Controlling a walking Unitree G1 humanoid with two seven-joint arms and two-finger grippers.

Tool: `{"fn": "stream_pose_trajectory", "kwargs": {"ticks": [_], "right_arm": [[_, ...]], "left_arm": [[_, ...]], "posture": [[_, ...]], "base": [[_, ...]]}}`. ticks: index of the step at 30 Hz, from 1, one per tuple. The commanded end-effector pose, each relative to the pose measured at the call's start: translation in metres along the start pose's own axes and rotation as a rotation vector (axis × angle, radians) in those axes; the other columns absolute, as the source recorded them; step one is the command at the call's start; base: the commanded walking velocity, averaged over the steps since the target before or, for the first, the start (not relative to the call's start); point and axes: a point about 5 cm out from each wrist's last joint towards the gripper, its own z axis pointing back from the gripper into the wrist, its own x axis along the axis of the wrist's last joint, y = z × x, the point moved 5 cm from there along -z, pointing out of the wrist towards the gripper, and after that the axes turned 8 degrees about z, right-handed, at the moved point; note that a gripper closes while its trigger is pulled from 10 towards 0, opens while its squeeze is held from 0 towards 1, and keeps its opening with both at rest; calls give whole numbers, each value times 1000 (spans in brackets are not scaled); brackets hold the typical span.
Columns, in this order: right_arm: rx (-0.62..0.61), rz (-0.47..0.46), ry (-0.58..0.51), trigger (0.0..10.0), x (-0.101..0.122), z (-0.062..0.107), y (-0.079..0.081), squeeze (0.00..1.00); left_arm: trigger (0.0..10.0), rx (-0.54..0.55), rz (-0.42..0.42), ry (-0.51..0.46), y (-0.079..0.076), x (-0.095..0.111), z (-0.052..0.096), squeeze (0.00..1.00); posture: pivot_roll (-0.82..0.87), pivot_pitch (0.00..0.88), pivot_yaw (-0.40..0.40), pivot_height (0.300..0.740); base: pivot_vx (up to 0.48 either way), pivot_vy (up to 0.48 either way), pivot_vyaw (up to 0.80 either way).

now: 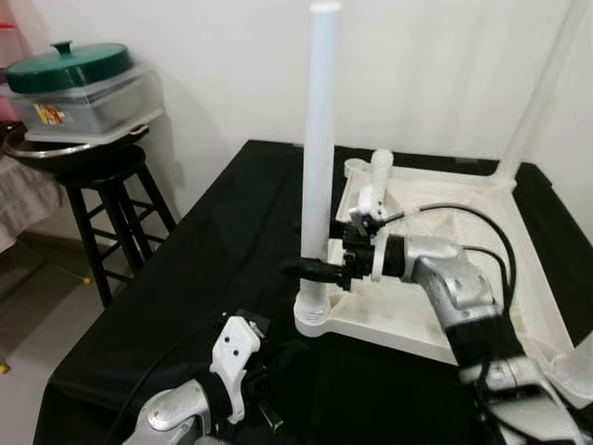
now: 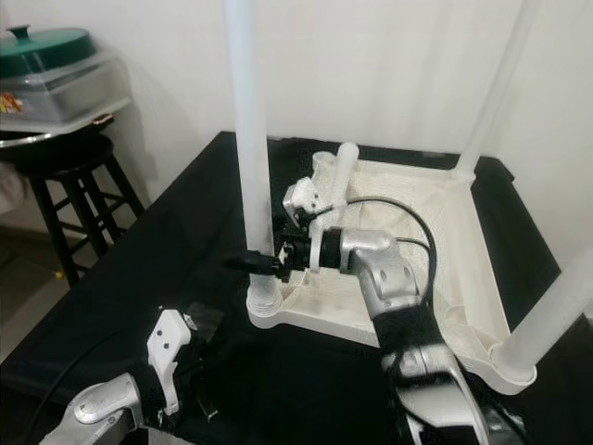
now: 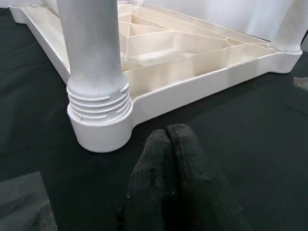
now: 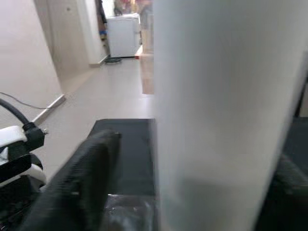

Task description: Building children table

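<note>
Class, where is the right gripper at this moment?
In the left eye view, the right gripper is open around the upright white table leg just above its threaded socket, at the upturned tabletop's near-left corner.

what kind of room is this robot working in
Probably a lived-in home. A black wooden stool by a plain white wall carries a green-lidded pot on a clear plastic box, and the right wrist view looks down a tiled hallway to a white appliance.
</note>
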Motion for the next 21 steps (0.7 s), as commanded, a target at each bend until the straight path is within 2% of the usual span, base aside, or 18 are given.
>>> {"fn": "stream_pose_trajectory", "kwargs": {"ticks": [1,10,13,16,17,18,19,20,21], "right_arm": [[42,-8,-13,0,-3,-4,4,0],[41,-27,-39,0,-12,-1,10,0],[-71,-42,3,0,-31,4,13,0],[-108,-48,13,0,-37,4,15,0],[-314,-94,32,0,-50,-2,10,0],[-464,-130,50,0,-59,-3,7,0],[-675,-183,107,0,-77,-1,13,0],[-791,-221,138,0,-87,1,23,0],[-791,-221,138,0,-87,1,23,0]], "left_arm": [[10000,1,0,-5,0,0,-1,0],[10000,-1,8,-8,1,0,-1,0],[10000,-2,12,-11,1,0,0,0],[10000,-2,13,-12,1,1,1,0],[10000,-2,14,-13,1,1,2,0],[10000,-2,16,-14,1,2,3,0],[10000,-2,18,-14,2,2,3,0],[10000,-2,19,-15,2,3,3,0],[10000,-2,19,-15,2,3,3,0]], "posture": [[32,0,-13,740],[26,0,-4,740],[17,0,-1,740],[13,0,-3,740],[7,0,-8,740],[9,0,-8,740],[10,0,-3,740],[10,0,2,740],[10,0,2,740]], "base": [[0,0,0],[0,0,0],[0,0,0],[0,0,0],[0,0,0],[0,0,0],[0,0,0],[0,0,0],[0,0,0]]}}
